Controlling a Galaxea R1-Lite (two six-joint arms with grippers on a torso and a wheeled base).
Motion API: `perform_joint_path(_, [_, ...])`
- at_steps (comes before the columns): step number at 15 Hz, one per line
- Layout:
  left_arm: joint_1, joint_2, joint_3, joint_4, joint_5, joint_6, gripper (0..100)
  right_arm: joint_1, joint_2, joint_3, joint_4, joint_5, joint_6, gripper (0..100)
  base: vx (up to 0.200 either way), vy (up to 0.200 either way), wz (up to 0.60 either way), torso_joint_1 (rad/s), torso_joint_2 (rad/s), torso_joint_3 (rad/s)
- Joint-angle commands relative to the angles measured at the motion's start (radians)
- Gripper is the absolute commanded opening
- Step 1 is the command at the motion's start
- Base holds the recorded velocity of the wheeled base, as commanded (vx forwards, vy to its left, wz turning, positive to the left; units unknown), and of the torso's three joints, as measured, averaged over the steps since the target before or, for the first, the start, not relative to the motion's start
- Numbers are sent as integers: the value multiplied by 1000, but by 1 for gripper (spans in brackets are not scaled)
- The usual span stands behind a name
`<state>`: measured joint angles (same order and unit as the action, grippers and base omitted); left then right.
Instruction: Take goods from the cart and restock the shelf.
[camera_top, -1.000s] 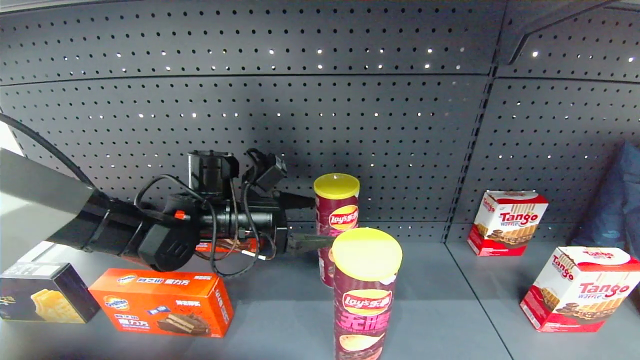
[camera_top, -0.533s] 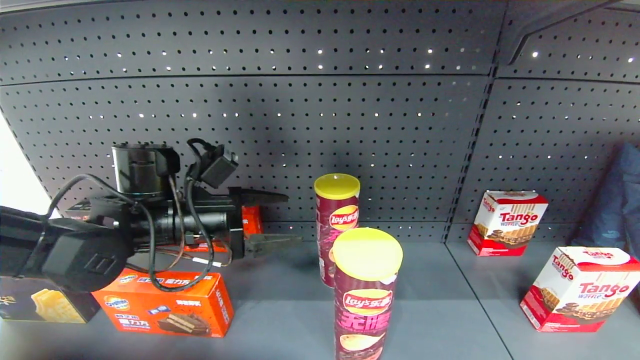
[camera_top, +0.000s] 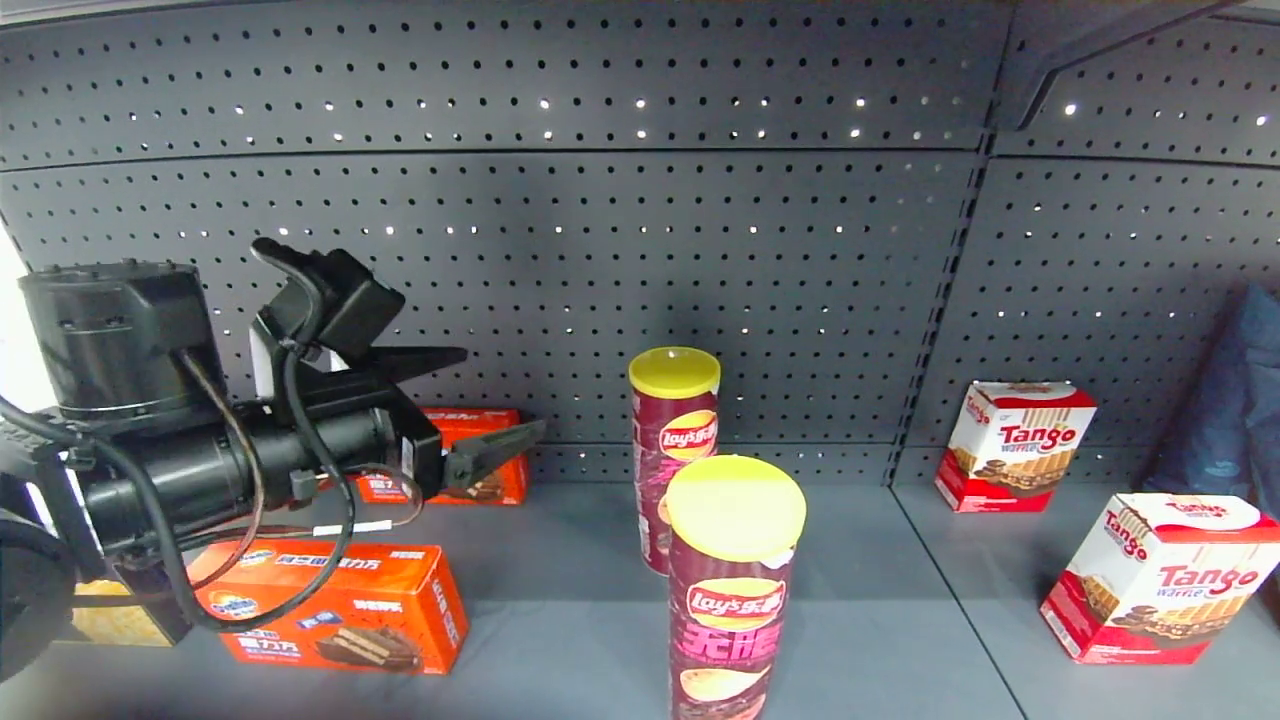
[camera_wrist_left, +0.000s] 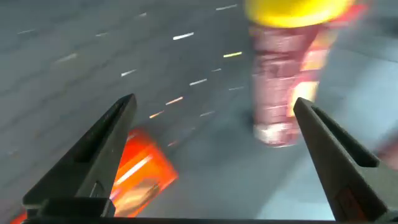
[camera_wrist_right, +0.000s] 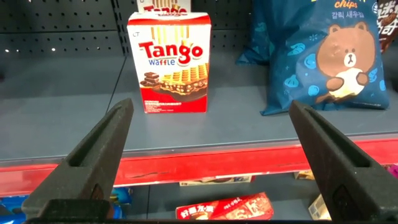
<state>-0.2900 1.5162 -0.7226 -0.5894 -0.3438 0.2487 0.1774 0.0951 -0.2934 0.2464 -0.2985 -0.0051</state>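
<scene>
At the far left, my left pincer hangs over the shelf, its fingers spread wide apart and holding nothing. Beneath it lie a front orange box and a rear orange box, the rear one against the pegboard wall.

In the middle stand two upright chip cans with yellow lids, the rear can just behind the front can. I cannot tell whether they touch.

To the right sit a rear wafer box and a front wafer box, with a blue snack bag at the edge. My right pincer is also spread open and empty, and faces that end of the shelf.

I judge that the cans are stocked and that my job now is to draw the left arm out for the next item. To do that well, I should pull straight back and stay high above the orange boxes, keeping my trailing cables off them. I should not swing right toward the front can, which is tall and would likely tip easily.
</scene>
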Motion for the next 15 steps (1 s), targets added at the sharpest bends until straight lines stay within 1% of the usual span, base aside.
perform_joint_path(1, [-60, -120, 18, 108, 118, 4, 100, 0, 2, 8, 2, -1, -1, 100, 0, 0, 0, 0, 0, 0])
perform_joint_path(2, [-64, -134, 35, 129, 152, 14, 100, 0, 2, 7, 5, -1, -3, 100, 0, 0, 0, 0, 0, 0])
perform_joint_path(3, [-64, -134, 35, 129, 152, 14, 100, 0, 2, 7, 5, -1, -3, 100, 0, 0, 0, 0, 0, 0])
perform_joint_path(4, [-74, -131, 57, 138, 193, 80, 100, 0, 2, 7, 7, -1, -3, 100, 0, 0, 0, 0, 0, 0])
perform_joint_path(5, [-87, -126, 55, 141, 210, 98, 100, 0, 2, 10, 8, -1, -3, 100, 0, 0, 0, 0, 0, 0])
perform_joint_path(7, [-117, -99, 34, 145, 272, 122, 100, 0, 2, 19, 8, -1, -3, 100, 0, 0, 0, 0, 0, 0])
perform_joint_path(8, [-140, -85, 22, 146, 278, 124, 100, 0, 2, 19, 8, -1, -4, 100, 0, 0, 0, 0, 0, 0])
perform_joint_path(9, [-150, -79, 20, 146, 279, 124, 100, 0, 2, 19, 10, -1, -6, 100, 0, 0, 0, 0, 0, 0])
perform_joint_path(11, [-201, -53, 18, 145, 276, 124, 100, 0, 2, 22, 8, -1, -7, 100, 0, 0, 0, 0, 0, 0])
perform_joint_path(13, [-219, -27, 15, 143, 276, 126, 100, 0, 2, 20, 8, -1, -7, 100, 0, 0, 0, 0, 0, 0])
perform_joint_path(15, [-224, 15, 6, 140, 272, 127, 100, 0, 2, 22, 8, -2, -7, 100, 0, 0, 0, 0, 0, 0])
